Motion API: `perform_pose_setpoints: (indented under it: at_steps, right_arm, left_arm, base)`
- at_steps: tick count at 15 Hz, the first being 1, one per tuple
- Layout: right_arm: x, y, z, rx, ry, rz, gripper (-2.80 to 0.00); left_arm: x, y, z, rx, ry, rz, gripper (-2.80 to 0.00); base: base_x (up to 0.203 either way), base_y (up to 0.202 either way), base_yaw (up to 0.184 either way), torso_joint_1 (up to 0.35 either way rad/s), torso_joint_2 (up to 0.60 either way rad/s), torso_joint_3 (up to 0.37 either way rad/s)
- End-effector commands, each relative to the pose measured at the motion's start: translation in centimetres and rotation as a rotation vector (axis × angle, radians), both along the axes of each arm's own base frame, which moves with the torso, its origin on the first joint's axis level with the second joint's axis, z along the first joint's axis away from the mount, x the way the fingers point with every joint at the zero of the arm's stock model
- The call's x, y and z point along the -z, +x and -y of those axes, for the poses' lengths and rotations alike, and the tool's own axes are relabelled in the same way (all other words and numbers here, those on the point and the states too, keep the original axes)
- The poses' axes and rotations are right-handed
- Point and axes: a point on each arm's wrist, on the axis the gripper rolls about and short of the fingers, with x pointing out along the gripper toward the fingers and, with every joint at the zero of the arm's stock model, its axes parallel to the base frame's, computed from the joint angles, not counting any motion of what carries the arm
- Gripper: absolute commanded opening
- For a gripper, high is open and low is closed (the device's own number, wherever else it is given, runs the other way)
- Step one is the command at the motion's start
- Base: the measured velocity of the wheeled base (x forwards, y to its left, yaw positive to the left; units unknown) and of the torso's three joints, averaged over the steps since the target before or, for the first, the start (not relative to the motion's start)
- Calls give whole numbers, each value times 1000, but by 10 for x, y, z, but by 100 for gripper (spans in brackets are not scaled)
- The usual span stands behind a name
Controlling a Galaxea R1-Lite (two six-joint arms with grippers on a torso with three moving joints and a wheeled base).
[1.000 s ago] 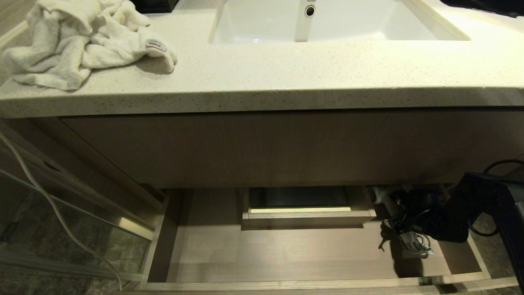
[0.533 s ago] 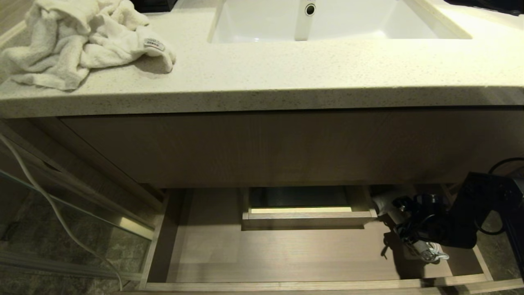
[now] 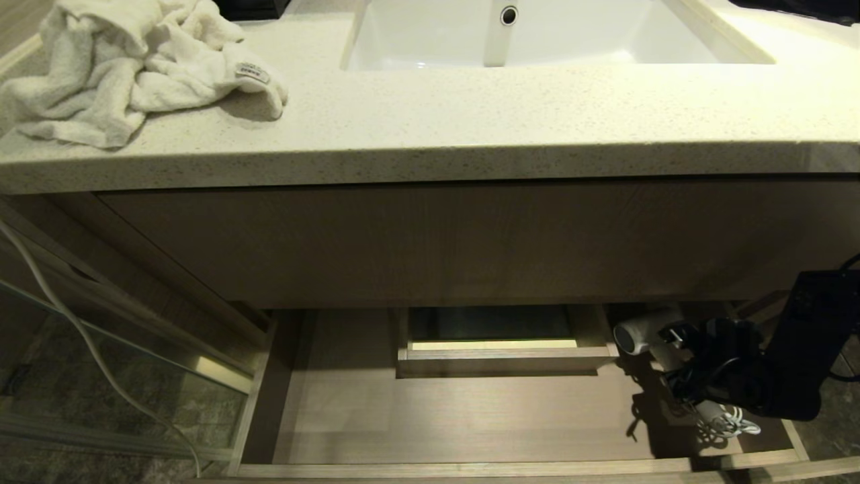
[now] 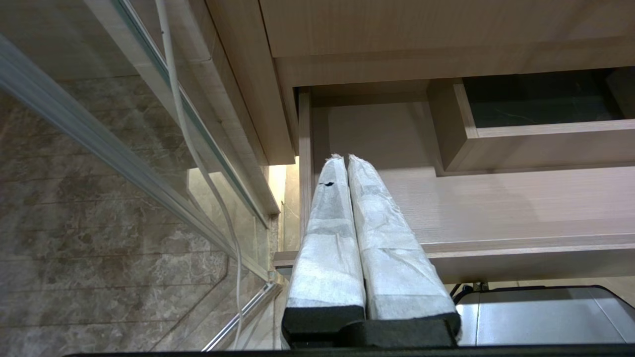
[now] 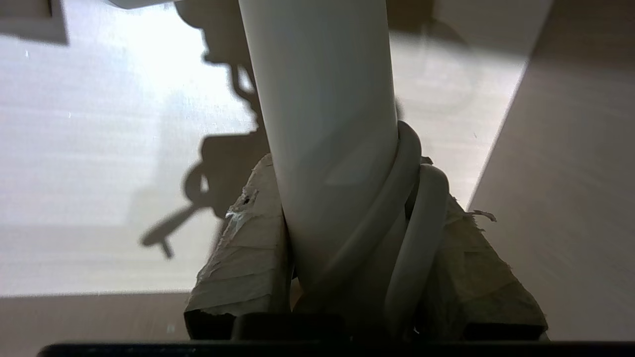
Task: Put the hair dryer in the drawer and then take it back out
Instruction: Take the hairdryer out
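Hair dryer (image 3: pixel 646 334), white, held above the floor of the open drawer (image 3: pixel 470 410) at its right end, its dark round barrel end facing the boxed cutout (image 3: pixel 500 353); whether any part rests on the drawer floor cannot be told. The right gripper (image 3: pixel 722 376) is clamped on the slim handle (image 5: pixel 327 148), with turns of the bundled cord (image 5: pixel 412 208) caught between handle and pad; a loop of cord with the plug (image 3: pixel 729 422) hangs below, near the drawer's front rail. The left gripper (image 4: pixel 347 163), pads pressed together and holding nothing, is parked outside the drawer's left front corner. Above the drawer lie the taller wood-grain panel (image 3: pixel 437 242), the speckled countertop (image 3: pixel 470 128) with a crumpled white towel (image 3: pixel 127 67), and the sink basin (image 3: pixel 557 33).

Step in hand, as judged: the take-out half, grip secured. The next move calls for a lift that clears cord and barrel past the front rail and the panel's lower edge.
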Motion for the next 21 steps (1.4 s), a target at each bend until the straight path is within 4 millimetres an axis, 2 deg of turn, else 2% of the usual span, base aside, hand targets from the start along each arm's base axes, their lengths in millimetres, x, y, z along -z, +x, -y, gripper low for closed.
perform_pose_setpoints:
  at_steps: [1, 6, 13, 19, 21]
  right_arm:
    - [-10, -5, -1, 1, -10, 23, -280]
    - [-27, -22, -8, -6, -9, 18, -280]
    - [-24, -51, -16, 3, -25, 46, -280]
    - [-26, -87, -24, 0, -36, 81, -280]
    - [-24, -92, -25, 1, -34, 81, -280]
  left_arm:
    - [0, 0, 0, 0, 0, -2, -280]
    - [0, 0, 0, 0, 0, -3, -280]
    - [0, 0, 0, 0, 0, -3, -280]
    - [0, 0, 0, 0, 0, -3, -280]
    - [0, 0, 0, 0, 0, -3, -280]
  base:
    - [0, 0, 0, 0, 0, 0]
    - [0, 0, 0, 0, 0, 0]
    - [0, 0, 0, 0, 0, 0]
    - [0, 0, 0, 0, 0, 0]
    - [0, 0, 0, 0, 0, 0]
